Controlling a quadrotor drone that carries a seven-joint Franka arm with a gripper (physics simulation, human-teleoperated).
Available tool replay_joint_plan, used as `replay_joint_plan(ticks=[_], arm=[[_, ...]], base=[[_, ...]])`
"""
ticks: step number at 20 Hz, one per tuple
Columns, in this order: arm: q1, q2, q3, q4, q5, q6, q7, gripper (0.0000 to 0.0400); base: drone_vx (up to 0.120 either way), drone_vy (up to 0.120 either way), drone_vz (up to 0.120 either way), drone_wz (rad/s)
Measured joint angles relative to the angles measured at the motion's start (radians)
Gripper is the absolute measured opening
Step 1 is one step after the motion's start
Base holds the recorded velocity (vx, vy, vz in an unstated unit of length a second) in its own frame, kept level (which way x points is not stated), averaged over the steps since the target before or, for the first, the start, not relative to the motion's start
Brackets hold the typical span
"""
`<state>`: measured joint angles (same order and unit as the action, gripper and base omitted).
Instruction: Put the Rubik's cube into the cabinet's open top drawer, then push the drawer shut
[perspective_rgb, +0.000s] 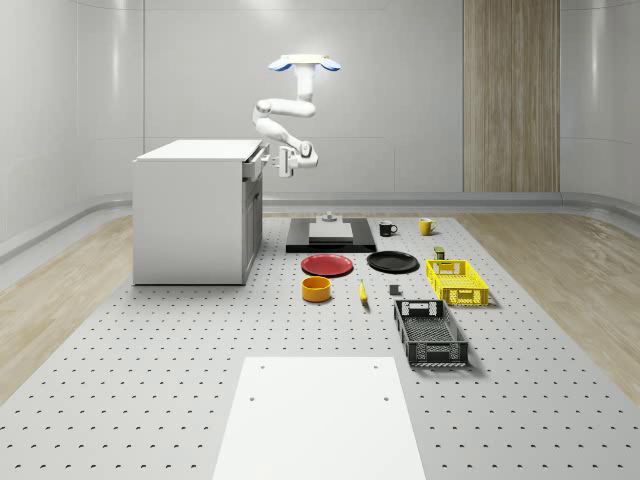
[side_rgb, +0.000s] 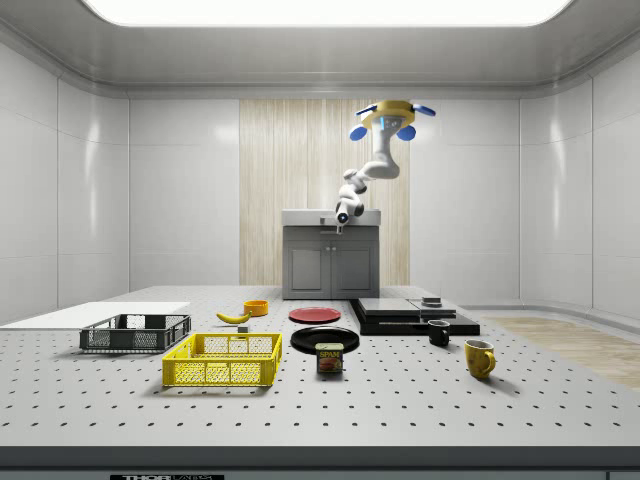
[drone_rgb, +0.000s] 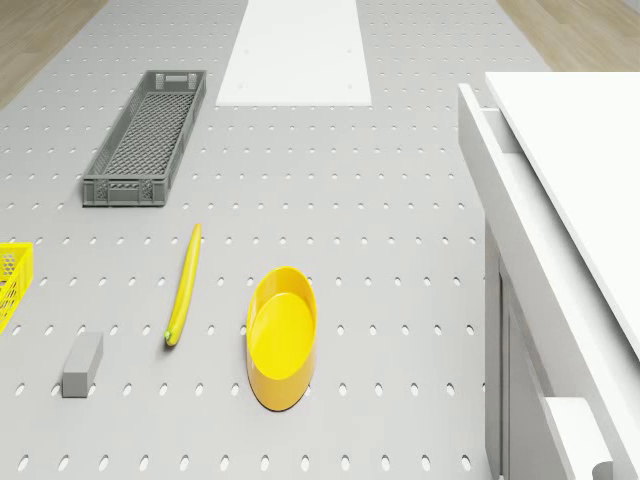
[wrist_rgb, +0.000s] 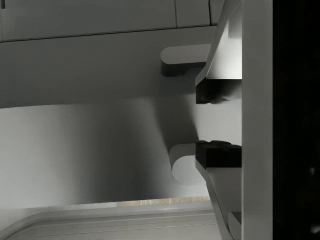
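A quadrotor drone with blue rotors (perspective_rgb: 303, 63) is seen hovering high in the air, just off the front of a white, flat-topped cabinet (perspective_rgb: 190, 220) that stands on a grey perforated desk (perspective_rgb: 150, 350). Its white jointed arm (perspective_rgb: 275, 115) is bent downward and toward the cabinet, so that the two-finger hand (perspective_rgb: 284, 163) is held level with the cabinet's top drawer (perspective_rgb: 254, 162), close against the drawer's front.

In the drone view the drawer (drone_rgb: 480, 130) is seen standing a little out from the cabinet's front, not fully shut. In the wrist view the hand (wrist_rgb: 217, 122) is shown with its dark fingertips (wrist_rgb: 217, 92) set apart, nothing being held between them, and a pale grey panel is faced at close range. Where the Rubik's cube lies cannot be told.

On the desk in front of the cabinet, well apart from the hand, a yellow round bowl (drone_rgb: 282, 335) is set beside a yellow banana (drone_rgb: 184, 285). A small grey block (drone_rgb: 82, 363) lies near the banana. A long grey mesh crate (drone_rgb: 145, 135) is placed farther from the cabinet, and a yellow mesh crate (perspective_rgb: 456, 281) lies next to it. A red plate (perspective_rgb: 327, 265) and a black plate (perspective_rgb: 392, 262) are laid side by side.
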<state>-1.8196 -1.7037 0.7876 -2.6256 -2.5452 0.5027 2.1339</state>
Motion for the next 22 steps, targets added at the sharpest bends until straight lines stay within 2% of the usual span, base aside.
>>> replay_joint_plan(ticks=[6,9,12,22], arm=[[0.103,-0.003,0.017,-0.007,-0.19,0.03,-0.22,0.0105],[0.15,-0.006,0.024,-0.012,-0.264,0.048,-0.298,0.0105],[0.176,-0.012,0.03,-0.014,-0.298,0.064,-0.337,0.0105],[0.202,-0.019,0.039,-0.014,-0.327,0.083,-0.378,0.0105]], base=[[0.0,0.12,0.0,0.0],[0.0,0.12,0.0,0.0],[0.0,0.107,0.0,0.0],[0.0,0.0,0.0,0.0]])
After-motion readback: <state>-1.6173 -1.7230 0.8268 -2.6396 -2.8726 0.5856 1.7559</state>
